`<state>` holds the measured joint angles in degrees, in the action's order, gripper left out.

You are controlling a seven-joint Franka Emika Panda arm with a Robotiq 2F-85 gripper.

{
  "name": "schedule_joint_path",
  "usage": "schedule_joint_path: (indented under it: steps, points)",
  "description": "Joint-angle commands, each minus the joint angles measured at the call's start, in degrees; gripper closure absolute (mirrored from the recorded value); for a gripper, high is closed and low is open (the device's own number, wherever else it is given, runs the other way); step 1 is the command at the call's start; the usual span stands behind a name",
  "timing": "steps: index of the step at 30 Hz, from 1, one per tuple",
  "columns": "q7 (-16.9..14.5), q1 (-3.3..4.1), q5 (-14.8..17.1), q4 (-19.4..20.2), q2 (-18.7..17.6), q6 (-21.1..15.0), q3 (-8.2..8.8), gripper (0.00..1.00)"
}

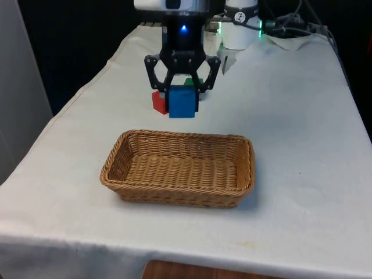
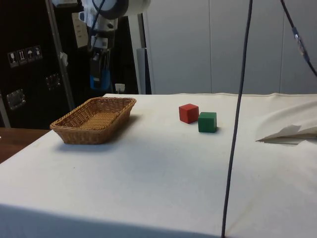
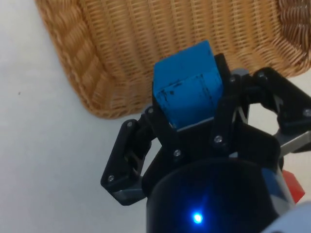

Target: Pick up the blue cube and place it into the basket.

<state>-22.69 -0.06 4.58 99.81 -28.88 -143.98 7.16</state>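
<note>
The picking up is done. The gripper (image 1: 182,96) has its black fingers (image 3: 228,104) closed tight on the blue cube (image 1: 182,102), one on each side, and the cube hangs in the air, well above the tabletop (image 1: 302,116). It is not in the basket (image 1: 125,174) yet. In the front view the cube sits above the far rim of the basket, and in the side view it hangs over the basket's far end. So what is left, as I judge it, is to bring the cube over the middle of the basket, lower it, and let go.

The blue cube is a hard little block with flat faces and sharp corners. Some thin dark lines show on one face. The basket is a long, low tray woven from light brown wicker, with rounded corners and a bumpy weave. It has nothing in it. The tabletop has a soft white cloth over it.

A red cube (image 2: 188,113) and a green cube (image 2: 207,122) sit on the cloth, touching or nearly so, well apart from the basket on its far side. They look like the same kind of block.
</note>
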Motion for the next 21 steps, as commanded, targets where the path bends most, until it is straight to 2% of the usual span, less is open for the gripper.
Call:
schedule_joint_path:
  steps: [1, 5, 6, 7, 10, 13, 14, 15, 21]
  points:
    - [-0.9, -0.63, 0.7, -1.1, -0.9, 0.6, -0.4, 1.0]
    - [-1.7, -0.86, 1.7, -3.7, -3.4, 0.7, 0.23, 1.0]
    - [-1.1, -0.4, 1.1, -3.3, -3.3, 0.0, 0.74, 1.0]
    - [-1.7, -0.8, 1.7, -4.1, -4.0, 0.6, 0.34, 1.0]
    - [-1.7, -0.8, 1.7, -5.4, -5.7, 0.2, 0.52, 1.0]
    - [-1.6, -0.74, 1.7, -5.6, -6.3, -0.2, 0.57, 1.0]
    - [-1.3, -0.46, 1.3, -5.6, -6.3, -0.1, 0.86, 1.0]
    - [-1.6, -0.69, 1.6, -5.6, -6.8, -0.5, 0.57, 1.0]
    - [-1.7, -0.74, 1.6, -5.9, -8.6, -1.7, 0.57, 1.0]
